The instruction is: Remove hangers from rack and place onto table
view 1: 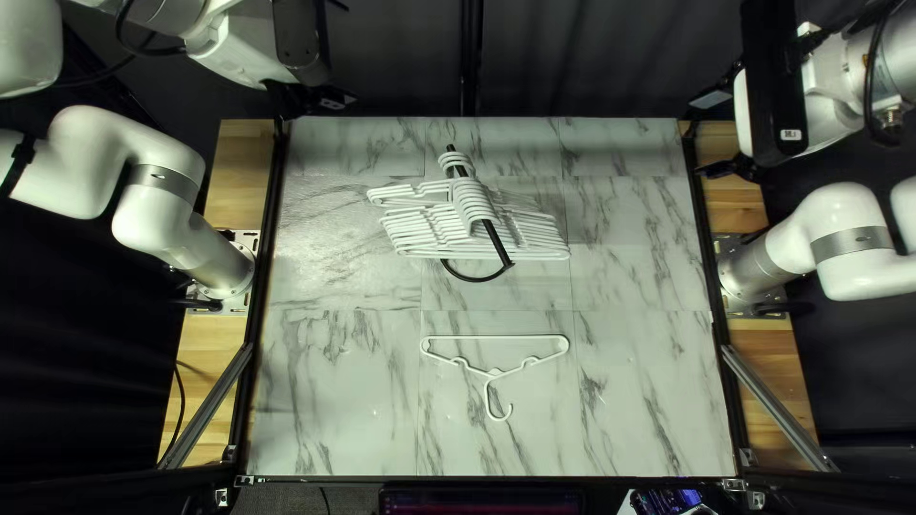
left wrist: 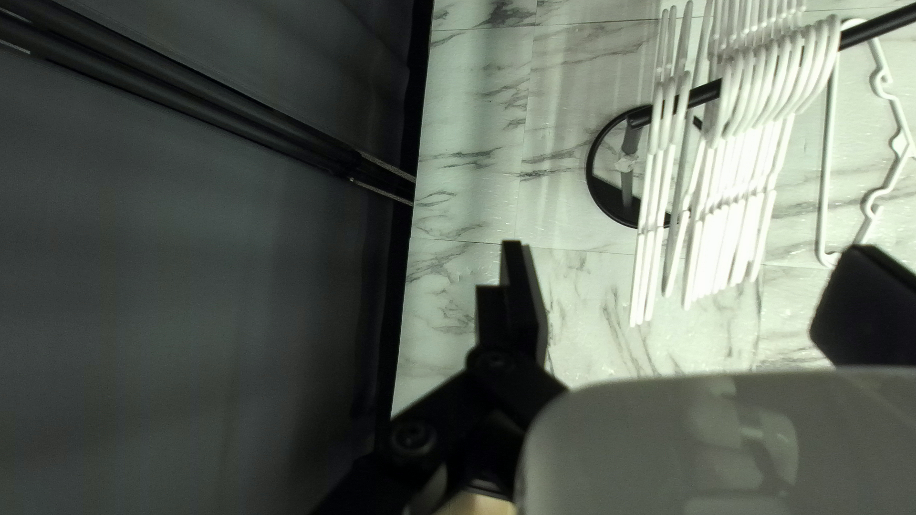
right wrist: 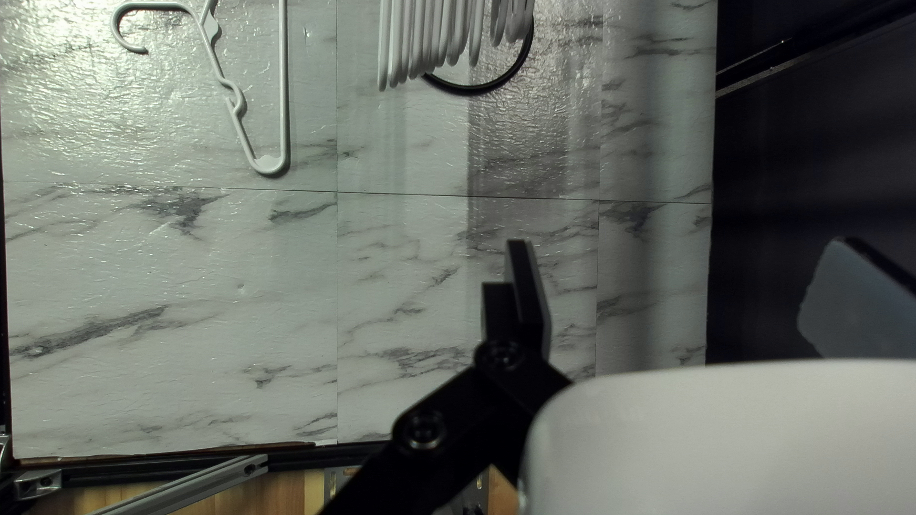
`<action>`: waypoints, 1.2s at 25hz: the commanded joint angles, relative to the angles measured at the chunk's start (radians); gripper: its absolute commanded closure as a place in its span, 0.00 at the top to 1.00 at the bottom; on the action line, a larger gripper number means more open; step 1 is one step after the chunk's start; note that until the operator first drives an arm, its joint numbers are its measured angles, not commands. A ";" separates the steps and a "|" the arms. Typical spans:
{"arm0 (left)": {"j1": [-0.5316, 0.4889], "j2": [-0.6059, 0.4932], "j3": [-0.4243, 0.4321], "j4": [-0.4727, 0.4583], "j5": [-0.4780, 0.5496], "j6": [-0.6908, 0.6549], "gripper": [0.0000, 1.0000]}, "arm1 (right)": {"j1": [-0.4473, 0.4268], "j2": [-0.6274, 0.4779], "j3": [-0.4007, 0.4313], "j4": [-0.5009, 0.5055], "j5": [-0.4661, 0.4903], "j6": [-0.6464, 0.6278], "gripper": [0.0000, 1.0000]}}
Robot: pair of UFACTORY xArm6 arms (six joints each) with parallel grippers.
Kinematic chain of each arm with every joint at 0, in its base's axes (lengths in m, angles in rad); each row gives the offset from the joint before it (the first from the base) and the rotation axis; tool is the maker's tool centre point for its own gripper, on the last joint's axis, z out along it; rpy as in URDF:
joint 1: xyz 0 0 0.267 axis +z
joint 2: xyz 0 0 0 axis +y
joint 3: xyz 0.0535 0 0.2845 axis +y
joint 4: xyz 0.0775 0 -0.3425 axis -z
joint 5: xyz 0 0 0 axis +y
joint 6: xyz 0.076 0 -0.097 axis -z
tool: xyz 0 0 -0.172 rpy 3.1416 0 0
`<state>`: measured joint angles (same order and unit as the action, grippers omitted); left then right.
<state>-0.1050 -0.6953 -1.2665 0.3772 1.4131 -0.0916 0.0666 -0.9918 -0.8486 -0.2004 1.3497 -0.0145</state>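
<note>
L gripper (view 1: 310, 107) spread; R gripper (view 1: 706, 135) spread; 1 hanger (view 1: 496, 338) on tbl (view 1: 334, 401); other hangers (view 1: 477, 253) on rack (view 1: 495, 240)

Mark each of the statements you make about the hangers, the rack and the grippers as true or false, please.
1. A loose hanger lies on the table. True.
2. Its hook points toward the rack. False: the hook points away from the rack, toward the table's near edge.
3. Several hangers hang on the rack. True.
4. The left gripper is shut on a hanger. False: the left gripper is open, with nothing gripped.
5. The right gripper is open. True.
</note>
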 commanded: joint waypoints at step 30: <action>-0.410 0.138 0.170 0.016 0.045 -0.525 1.00 | 0.000 0.000 0.000 0.000 0.000 0.000 1.00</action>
<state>-0.4983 -0.6063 -1.1054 0.4204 1.4749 -0.5711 0.0666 -0.9918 -0.8486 -0.2004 1.3497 -0.0145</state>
